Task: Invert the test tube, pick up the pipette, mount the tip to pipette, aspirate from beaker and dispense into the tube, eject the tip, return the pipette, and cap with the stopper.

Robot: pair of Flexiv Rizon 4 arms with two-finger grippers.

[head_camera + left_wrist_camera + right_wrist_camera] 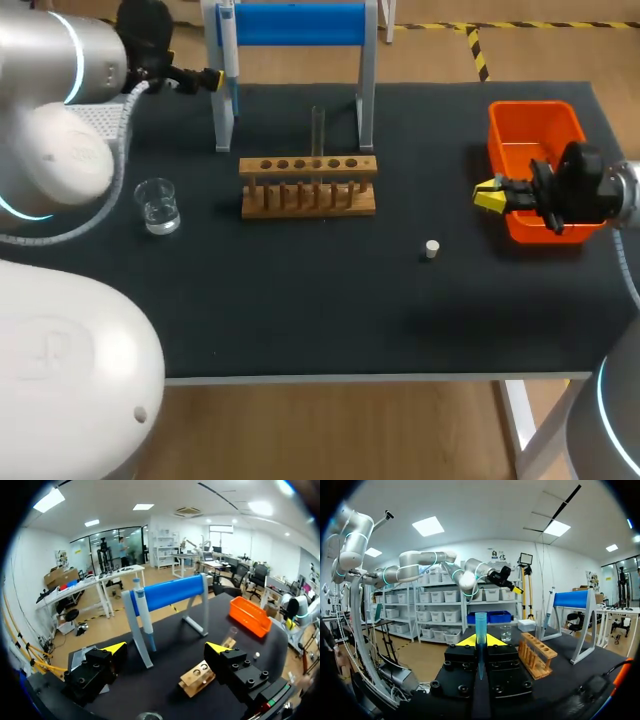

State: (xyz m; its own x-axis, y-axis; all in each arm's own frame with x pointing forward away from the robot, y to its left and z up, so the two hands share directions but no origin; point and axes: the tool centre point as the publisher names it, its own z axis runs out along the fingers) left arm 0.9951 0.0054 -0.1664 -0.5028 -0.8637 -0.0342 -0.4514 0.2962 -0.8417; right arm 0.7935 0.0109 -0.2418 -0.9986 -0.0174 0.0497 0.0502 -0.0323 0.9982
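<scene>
A black-topped table [300, 300] is carrying everything. At its far edge a white-legged stand with a thick blue crossbar [300, 24] is standing, and a slim white-and-blue pipette [229, 50] is hanging at the stand's left end. The left gripper [166, 649] is hovering just beside that end with its yellow-tipped fingers spread wide and nothing between them. On the right side of the table an orange plastic bin [535, 125] is sitting. The right gripper [488, 196] is hanging over its near left rim, pinching a translucent blue pipette tip [480, 625] between its pressed-together fingers. The tip's wide open end is pointing up. In the middle of the table, in front of the stand, a wooden test tube rack with six holes [308, 185] is resting. A clear glass test tube [318, 128] is standing upright in one of its middle holes. A small clear glass beaker [158, 206] is sitting well to the left of the rack. A small white stopper [431, 249] is lying on the bare cloth between the rack and the bin, nearer the front.
</scene>
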